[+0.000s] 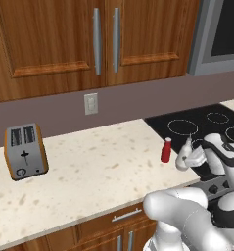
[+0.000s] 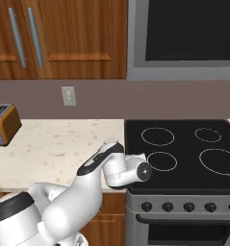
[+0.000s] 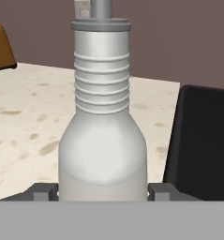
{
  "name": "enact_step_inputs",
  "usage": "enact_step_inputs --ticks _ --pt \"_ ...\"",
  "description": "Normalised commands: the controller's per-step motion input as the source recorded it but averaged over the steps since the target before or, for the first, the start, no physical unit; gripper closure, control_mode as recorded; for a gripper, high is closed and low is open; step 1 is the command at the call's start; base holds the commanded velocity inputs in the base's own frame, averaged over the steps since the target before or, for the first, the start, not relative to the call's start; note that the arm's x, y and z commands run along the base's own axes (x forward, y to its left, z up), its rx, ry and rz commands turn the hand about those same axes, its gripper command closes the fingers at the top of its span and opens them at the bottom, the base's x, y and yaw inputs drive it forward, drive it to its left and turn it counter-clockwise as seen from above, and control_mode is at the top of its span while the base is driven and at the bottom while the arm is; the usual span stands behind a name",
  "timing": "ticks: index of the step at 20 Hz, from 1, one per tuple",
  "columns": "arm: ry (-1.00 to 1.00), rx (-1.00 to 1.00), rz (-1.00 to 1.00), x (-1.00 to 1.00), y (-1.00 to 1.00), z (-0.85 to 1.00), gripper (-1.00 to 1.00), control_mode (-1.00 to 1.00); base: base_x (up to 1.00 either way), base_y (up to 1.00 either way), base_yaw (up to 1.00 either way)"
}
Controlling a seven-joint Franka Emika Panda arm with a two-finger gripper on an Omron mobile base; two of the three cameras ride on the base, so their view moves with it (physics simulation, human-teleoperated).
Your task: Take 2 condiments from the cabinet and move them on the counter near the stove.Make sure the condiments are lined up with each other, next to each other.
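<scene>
A red bottle with a pale cap stands upright on the beige counter, close to the stove's left edge. Just to its right is the whitish bottle, upright, with my gripper shut on its lower body. In the hand view this whitish bottle has a ribbed neck and sits between my two fingertips, and my gripper clasps its belly. I cannot tell whether its base touches the counter. The stove has a black cooktop with ring burners. The brown cabinet above has its doors closed.
A steel and orange toaster stands at the counter's left. A wall outlet sits on the backsplash. A steel microwave hangs over the stove. My white arm reaches over the counter's front edge by the stove.
</scene>
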Motion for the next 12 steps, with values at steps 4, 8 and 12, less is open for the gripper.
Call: enact_step_inputs --ticks 4,8,12 --pt "0.01 0.0 0.0 0.03 0.0 -0.13 1.0 -1.0 0.0 0.0 0.0" --pt "0.0 0.0 0.0 0.08 0.0 -0.09 1.0 -1.0 0.0 0.0 0.0" --pt "0.0 0.0 0.0 0.11 0.0 -0.05 1.0 -1.0 0.0 0.0 0.0"
